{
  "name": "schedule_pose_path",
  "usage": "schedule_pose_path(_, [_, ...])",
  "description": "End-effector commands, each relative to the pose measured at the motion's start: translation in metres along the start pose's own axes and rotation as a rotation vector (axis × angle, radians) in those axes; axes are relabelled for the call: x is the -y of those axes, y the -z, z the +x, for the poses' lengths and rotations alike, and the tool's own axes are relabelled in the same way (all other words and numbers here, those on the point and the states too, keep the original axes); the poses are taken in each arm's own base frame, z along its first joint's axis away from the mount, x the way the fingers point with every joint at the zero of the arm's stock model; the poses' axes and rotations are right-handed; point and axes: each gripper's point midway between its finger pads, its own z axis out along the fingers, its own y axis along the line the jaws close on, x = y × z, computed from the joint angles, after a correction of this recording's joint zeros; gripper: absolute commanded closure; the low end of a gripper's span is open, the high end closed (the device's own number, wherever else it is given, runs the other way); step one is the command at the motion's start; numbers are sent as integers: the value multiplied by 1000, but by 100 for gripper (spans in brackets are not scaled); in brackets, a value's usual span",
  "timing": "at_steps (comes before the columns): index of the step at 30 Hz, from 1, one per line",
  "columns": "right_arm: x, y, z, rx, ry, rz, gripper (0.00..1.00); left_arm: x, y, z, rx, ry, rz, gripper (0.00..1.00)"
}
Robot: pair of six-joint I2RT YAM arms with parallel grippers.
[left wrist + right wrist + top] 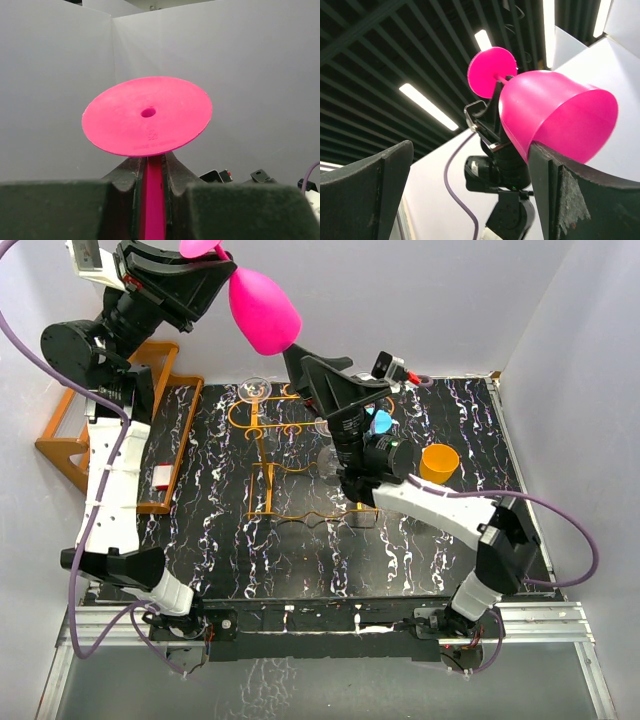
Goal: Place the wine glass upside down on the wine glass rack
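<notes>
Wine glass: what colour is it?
The wine glass is bright pink, clearest in the right wrist view.

The top view looks down from above and behind the arms (110,470) onto the whole table (220,540). The left wrist camera peers closely along the left gripper (152,172) toward grey walls (260,75); the right wrist camera tilts up at the ceiling (380,50). All share the wine glass (262,310).

The right arm (400,485) lies across the right half of the wine glass rack (266,475), and a clear glass (255,388) stands at its far-left corner; the left rail's loops are open from above, with bare surface (210,490) beside them
</notes>
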Motion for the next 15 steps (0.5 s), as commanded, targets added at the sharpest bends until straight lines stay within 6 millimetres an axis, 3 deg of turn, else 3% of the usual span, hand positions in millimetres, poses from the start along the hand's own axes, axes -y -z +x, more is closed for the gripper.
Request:
schedule_pose_path(1, [-44,-11,-15,-11,-34,-1,2,-10,8,-14,-14,-136,-67,100])
schedule_pose_path(3, [-29,-11,-4,-79,-39,109,2,-10,11,-15,-28,-148,-83,100])
schedule_pose_path(7, [-16,-6,15,-205,-34,227,2,-7,14,-18,-36,-164,-101,100])
schedule_pose_path(15, [-4,11,55,-435,-49,306,2,-9,17,-24,-29,-159,-120,100])
